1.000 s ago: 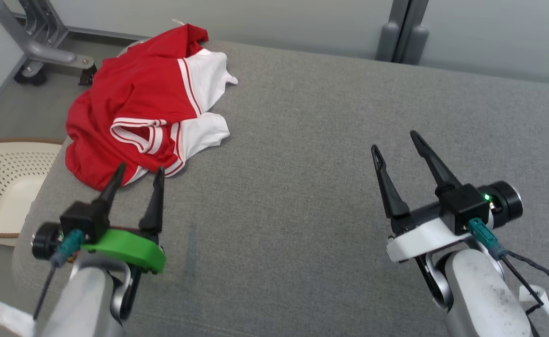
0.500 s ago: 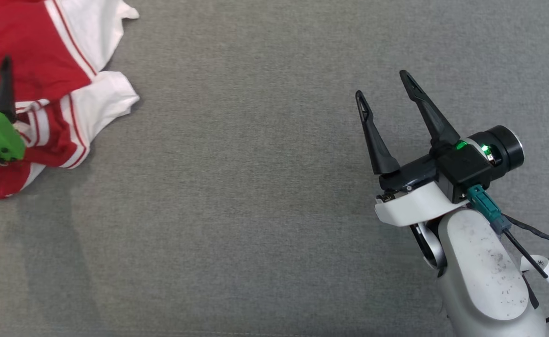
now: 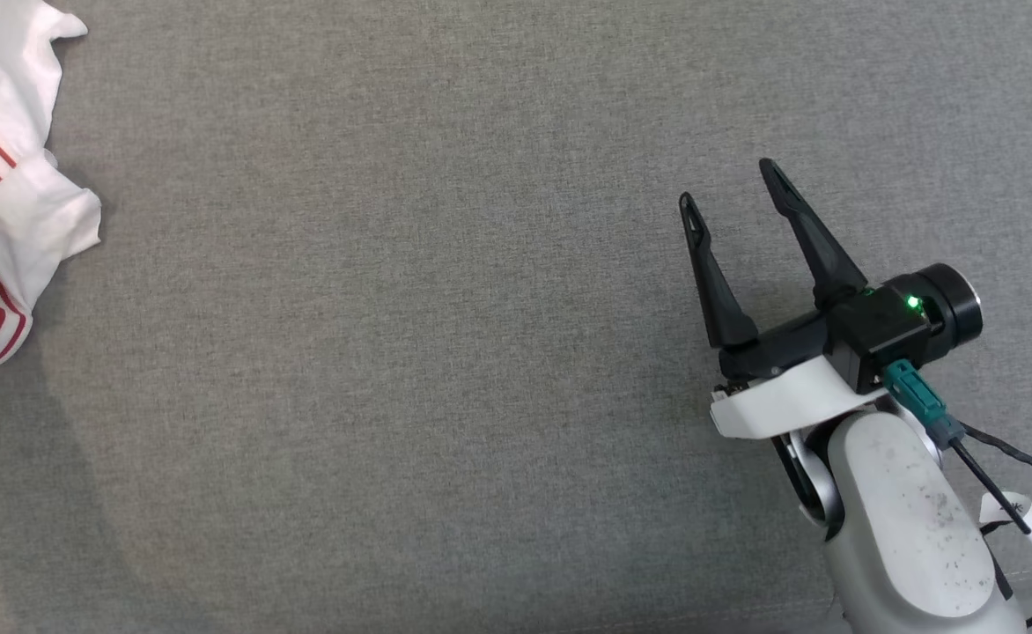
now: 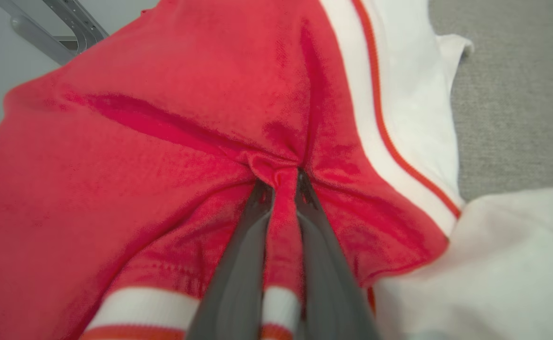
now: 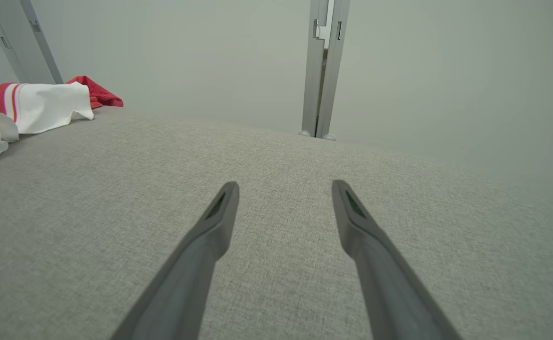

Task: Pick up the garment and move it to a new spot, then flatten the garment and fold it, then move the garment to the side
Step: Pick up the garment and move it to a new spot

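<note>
Between the fingers of the left gripper (image 4: 283,178) was a pinched fold of shirt (image 4: 163,94); right gripper (image 3: 726,182) sat spread wide.

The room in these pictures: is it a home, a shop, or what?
Probably a lab or test room, not a home: a wide grey fabric-covered table, bare pale walls with a metal post, and a red-and-white garment.

Grey fabric surface (image 3: 445,352), pale wall (image 5: 187,56)
</note>
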Robot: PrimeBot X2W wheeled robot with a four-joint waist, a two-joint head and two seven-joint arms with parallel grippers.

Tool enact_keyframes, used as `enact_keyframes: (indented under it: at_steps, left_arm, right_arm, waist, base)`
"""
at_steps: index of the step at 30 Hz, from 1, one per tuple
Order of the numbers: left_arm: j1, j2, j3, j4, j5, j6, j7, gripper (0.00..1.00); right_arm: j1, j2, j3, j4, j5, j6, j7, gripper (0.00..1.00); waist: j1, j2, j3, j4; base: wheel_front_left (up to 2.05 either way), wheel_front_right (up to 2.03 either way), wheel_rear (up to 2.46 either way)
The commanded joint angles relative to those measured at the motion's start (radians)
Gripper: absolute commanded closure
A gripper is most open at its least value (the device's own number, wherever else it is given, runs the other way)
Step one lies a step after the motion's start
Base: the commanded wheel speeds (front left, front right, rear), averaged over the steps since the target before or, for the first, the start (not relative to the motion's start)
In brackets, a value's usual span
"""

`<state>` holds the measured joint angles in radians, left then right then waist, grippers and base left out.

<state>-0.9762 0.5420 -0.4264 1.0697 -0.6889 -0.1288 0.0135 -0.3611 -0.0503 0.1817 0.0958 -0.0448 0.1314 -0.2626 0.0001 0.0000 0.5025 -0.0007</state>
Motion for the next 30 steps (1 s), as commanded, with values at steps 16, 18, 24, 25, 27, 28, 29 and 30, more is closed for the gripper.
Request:
enact_keyframes:
  at_steps: [16, 18, 24, 25, 27, 28, 29, 30]
  left_arm:
    - [0.036, 0.173, -0.050, -0.598, -0.053, 0.021, 0.065, 1.00]
    - [0.061, 0.178, -0.051, -0.718, -0.075, 0.035, 0.102, 1.00]
    - [0.188, 0.155, -0.068, -1.126, -0.177, 0.100, 0.217, 1.00]
    - [0.213, 0.144, -0.078, -1.190, -0.190, 0.112, 0.230, 1.00]
    - [0.252, 0.111, -0.095, -1.288, -0.224, 0.134, 0.240, 1.00]
    - [0.266, 0.094, -0.110, -1.326, -0.233, 0.140, 0.247, 1.00]
    - [0.276, 0.083, -0.125, -1.362, -0.236, 0.144, 0.253, 1.00]
    - [0.288, 0.064, -0.140, -1.393, -0.247, 0.149, 0.256, 1.00]
  right_arm:
    - [0.158, -0.001, -0.033, 0.034, 0.080, -0.001, -0.004, 0.00]
    - [0.163, -0.001, -0.038, 0.028, 0.087, -0.001, -0.004, 0.00]
    - [0.171, -0.001, -0.045, 0.006, 0.107, -0.001, -0.004, 0.00]
    - [0.170, -0.001, -0.047, 0.002, 0.112, -0.001, -0.004, 0.00]
    - [0.168, -0.001, -0.050, -0.004, 0.121, -0.001, -0.004, 0.00]
    - [0.169, -0.001, -0.054, -0.008, 0.125, -0.001, -0.004, 0.00]
    - [0.169, -0.001, -0.054, -0.010, 0.128, -0.001, -0.004, 0.00]
    - [0.169, -0.001, -0.053, -0.013, 0.130, -0.001, -0.004, 0.00]
  waist:
    - [-0.0001, 0.0000, -0.278, 0.013]
    - [-0.0001, 0.0000, -0.291, 0.004]
    - [-0.0001, 0.0000, -0.305, -0.059]
    - [-0.0001, 0.0000, -0.303, -0.075]
    - [-0.0001, 0.0000, -0.297, -0.109]
    - [-0.0001, 0.0000, -0.295, -0.122]
    - [-0.0001, 0.0000, -0.291, -0.139]
    - [-0.0001, 0.0000, -0.288, -0.157]
  base:
    - [0.00, 0.00, 0.00]
    - [0.00, 0.00, 0.00]
    - [0.00, 0.00, 0.00]
    - [0.00, 0.00, 0.00]
    - [0.00, 0.00, 0.00]
    - [0.00, 0.00, 0.00]
    - [0.00, 0.00, 0.00]
    - [0.00, 0.00, 0.00]
